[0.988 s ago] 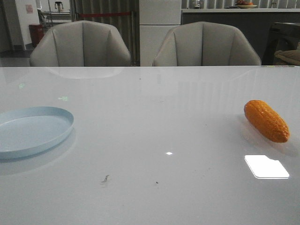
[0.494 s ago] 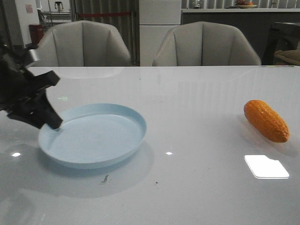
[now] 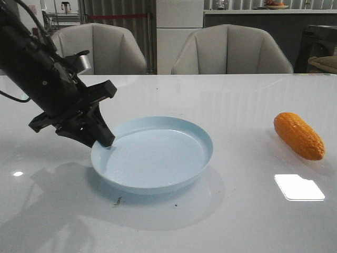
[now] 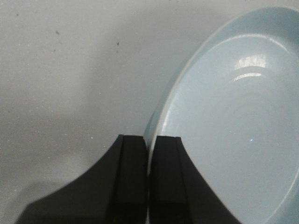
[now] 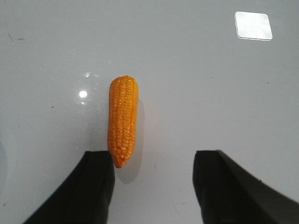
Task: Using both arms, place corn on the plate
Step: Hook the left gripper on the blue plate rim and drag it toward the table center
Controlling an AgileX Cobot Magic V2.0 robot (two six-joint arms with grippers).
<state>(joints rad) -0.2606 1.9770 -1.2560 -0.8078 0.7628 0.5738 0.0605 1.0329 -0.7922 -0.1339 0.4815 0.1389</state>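
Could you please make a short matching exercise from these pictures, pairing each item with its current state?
Items:
1. plate
2. corn
3. left end effector
4. right end effector

States:
A. open above the table
B. lying free on the table
C. gripped at its rim
D. shut on a pale blue rim

Pairs: 1-C, 2-B, 3-D, 4-A

Front view: a low camera faces forward across the white table (image 3: 174,226) toward two chairs (image 3: 231,50), taking in the plate (image 3: 152,155), the left arm (image 3: 42,74) and the corn (image 3: 299,135). Left wrist view: a close look down past the left gripper (image 4: 148,182) at the plate's rim (image 4: 161,116), shared with the front view. Right wrist view: from higher, looking down between the right gripper's fingers (image 5: 229,186) at the corn, also shared with the front view.
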